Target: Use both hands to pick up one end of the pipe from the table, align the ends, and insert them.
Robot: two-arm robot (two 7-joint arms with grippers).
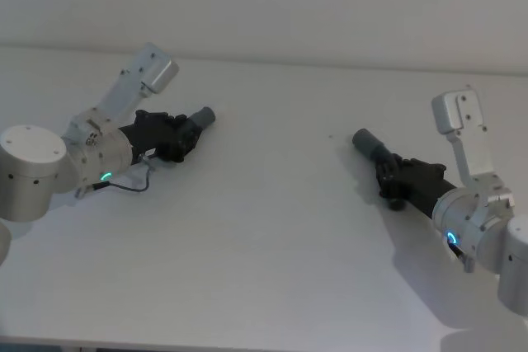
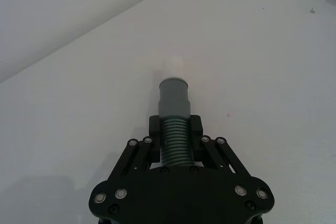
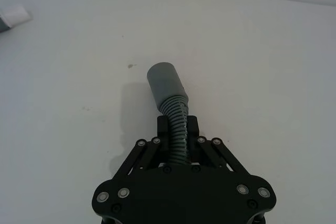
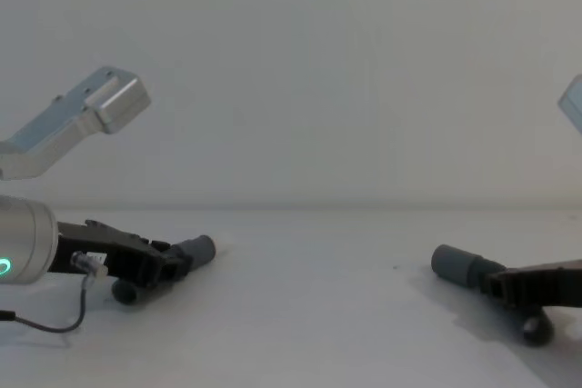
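Note:
The pipe is in two dark grey ribbed pieces, far apart on the white table (image 1: 272, 228). My left gripper (image 1: 176, 134) is shut on the ribbed part of the straight piece (image 2: 175, 142). Its grey cuff (image 2: 174, 98) ends in a narrower white tip (image 2: 172, 66) and points toward the table's middle. My right gripper (image 1: 396, 175) is shut on the curved piece (image 3: 177, 119), whose plain grey cuff (image 3: 164, 80) sticks out past the fingers. In the chest view the left cuff (image 4: 198, 247) and the right cuff (image 4: 453, 265) both lie low over the table, facing each other across a wide gap.
The table's far edge meets a plain pale wall. A thin black cable (image 1: 132, 185) loops beside the left wrist. In the right wrist view the other piece's white tip (image 3: 14, 15) lies far off at the edge.

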